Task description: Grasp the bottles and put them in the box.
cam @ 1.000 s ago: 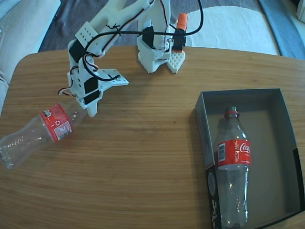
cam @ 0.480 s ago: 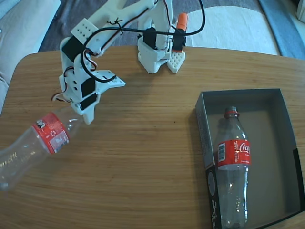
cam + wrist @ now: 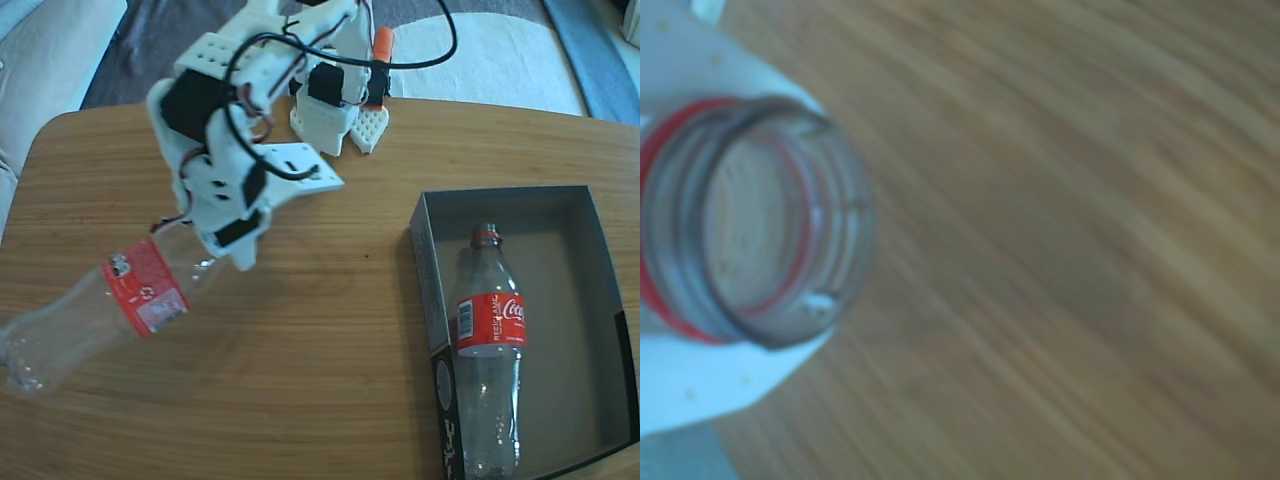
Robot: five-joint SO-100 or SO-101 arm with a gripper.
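Your white two-finger gripper was clamped on the neck of one clear plastic bottle with a red label, and its open mouth showed at the left of the wrist view. The bottle hung tilted over the wooden table. The other clear red-labelled bottle lay inside the shallow grey cardboard box.

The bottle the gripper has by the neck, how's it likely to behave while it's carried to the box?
The held bottle looks clear and empty, so probably light. The gripper grips only near the neck, leaving the long body hanging out, so it may swing or pivot. Its round, capless mouth and smooth plastic suggest it could slip, or roll once set down.
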